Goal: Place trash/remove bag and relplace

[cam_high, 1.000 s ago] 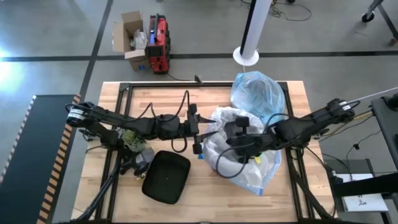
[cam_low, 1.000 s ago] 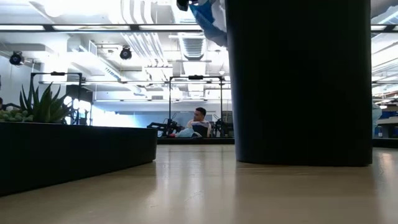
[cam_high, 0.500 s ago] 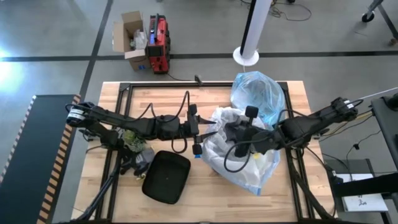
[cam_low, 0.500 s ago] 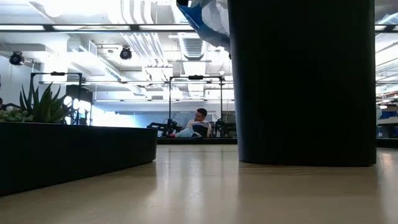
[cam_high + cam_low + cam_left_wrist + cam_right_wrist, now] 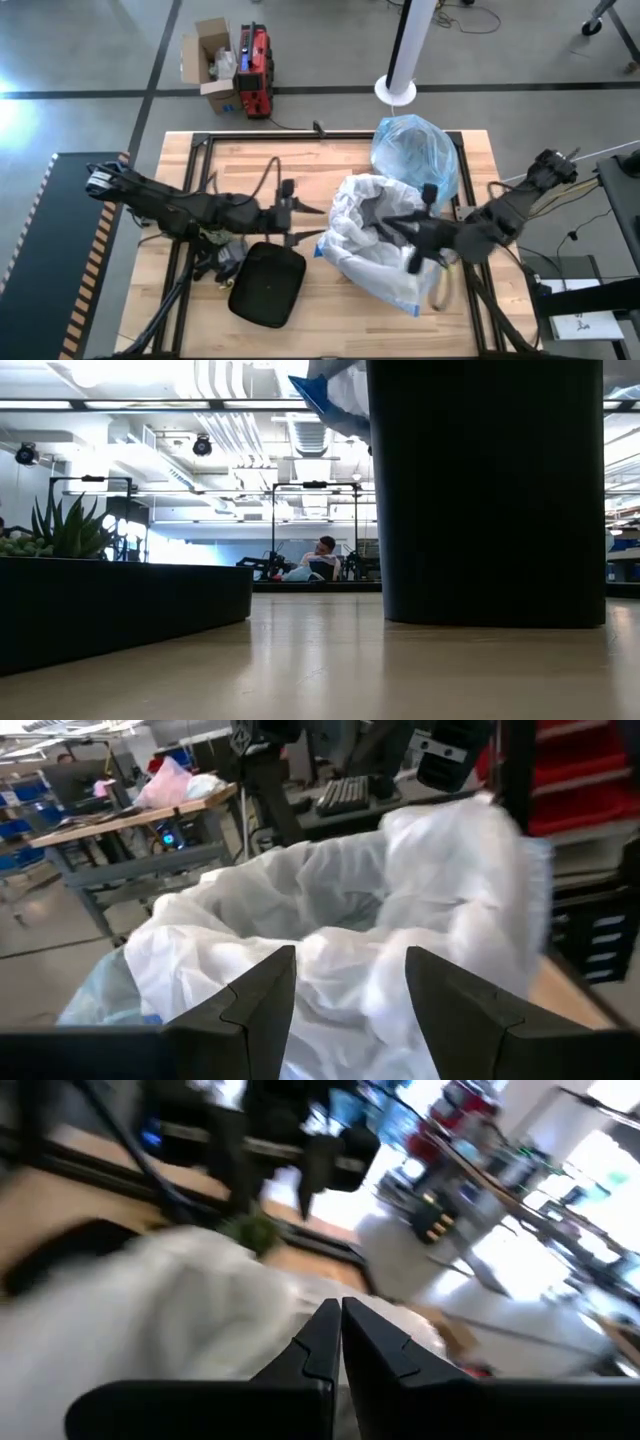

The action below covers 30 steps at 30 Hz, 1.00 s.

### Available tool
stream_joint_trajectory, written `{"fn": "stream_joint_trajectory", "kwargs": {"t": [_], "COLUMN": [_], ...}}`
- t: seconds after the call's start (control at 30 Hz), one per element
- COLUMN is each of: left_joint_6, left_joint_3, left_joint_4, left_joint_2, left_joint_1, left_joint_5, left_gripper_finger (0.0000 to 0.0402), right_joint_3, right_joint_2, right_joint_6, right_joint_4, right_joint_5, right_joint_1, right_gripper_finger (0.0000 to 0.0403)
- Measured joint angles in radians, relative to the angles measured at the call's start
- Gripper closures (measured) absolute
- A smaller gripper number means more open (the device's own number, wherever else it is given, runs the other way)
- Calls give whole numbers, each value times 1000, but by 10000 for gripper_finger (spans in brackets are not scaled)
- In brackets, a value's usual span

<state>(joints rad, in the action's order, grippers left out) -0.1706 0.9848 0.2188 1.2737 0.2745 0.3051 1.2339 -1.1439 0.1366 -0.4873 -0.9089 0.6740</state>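
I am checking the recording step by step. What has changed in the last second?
The left gripper drew back from the white bag with open fingers. The right gripper, shut, pulled back toward the table's right edge. The blue bag, black lid and plant stayed put.

Overhead view is evenly lit, soft shadows only under my arms on the wood table point(image 5: 300, 320); a bright glare patch on the floor at the left edge. Low view is backlit: ceiling strip lights point(image 5: 150, 405) blow out, the dark bin point(image 5: 485, 490) and the black tray point(image 5: 120, 610) go to near-silhouette, and the tabletop carries a pale sheen. My left wrist camera is fairly sharp on the white bag point(image 5: 400, 940), slightly overexposed on its folds, room behind soft. My right wrist camera is heavily motion-blurred, everything smeared, with a blown-out window area on one side; only my own fingers point(image 5: 325, 1345) are crisp.
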Motion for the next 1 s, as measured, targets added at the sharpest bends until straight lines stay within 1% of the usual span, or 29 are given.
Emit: {"fn": "stream_joint_trajectory", "kwargs": {"t": [0.07,0.17,0.23,0.33,0.47,0.57,0.67,0.7,0.77,0.83,0.9,0.97,1.0], "left_joint_6": [25,55,75,92,102,102,102,102,100,91,74,69,70], "left_joint_3": [-43,-129,-195,-288,-381,-418,-430,-428,-413,-398,-380,-370,-364], "left_joint_4": [24,87,141,265,443,547,610,618,617,618,615,604,603], "left_joint_2": [-35,-74,-89,-96,-77,-46,-11,1,19,33,46,54,62], "left_joint_1": [25,57,73,91,107,109,108,108,108,111,111,115,115], "left_joint_5": [18,65,82,86,86,86,86,86,86,82,79,78,78], "left_gripper_finger": [223,221,222,226,232,237,240,241,243,245,246,247,247], "right_joint_3": [0,-9,-14,-32,-98,-161,-204,-211,-211,-184,-148,-106,-88], "right_joint_2": [12,21,14,-3,-23,-41,-62,-64,-65,-65,-70,-64,-57], "right_joint_6": [-44,-129,-194,-320,-501,-599,-582,-551,-452,-340,-265,-240,-251], "right_joint_4": [-4,-23,-53,-108,-122,-72,-7,16,58,75,69,73,56], "right_joint_5": [6,71,98,104,97,61,-19,-41,-45,-52,-58,-64,-61], "right_joint_1": [60,139,182,237,260,257,257,258,260,273,290,304,314], "right_gripper_finger": [401,401,401,401,401,401,401,401,401,401,401,401,401]}}
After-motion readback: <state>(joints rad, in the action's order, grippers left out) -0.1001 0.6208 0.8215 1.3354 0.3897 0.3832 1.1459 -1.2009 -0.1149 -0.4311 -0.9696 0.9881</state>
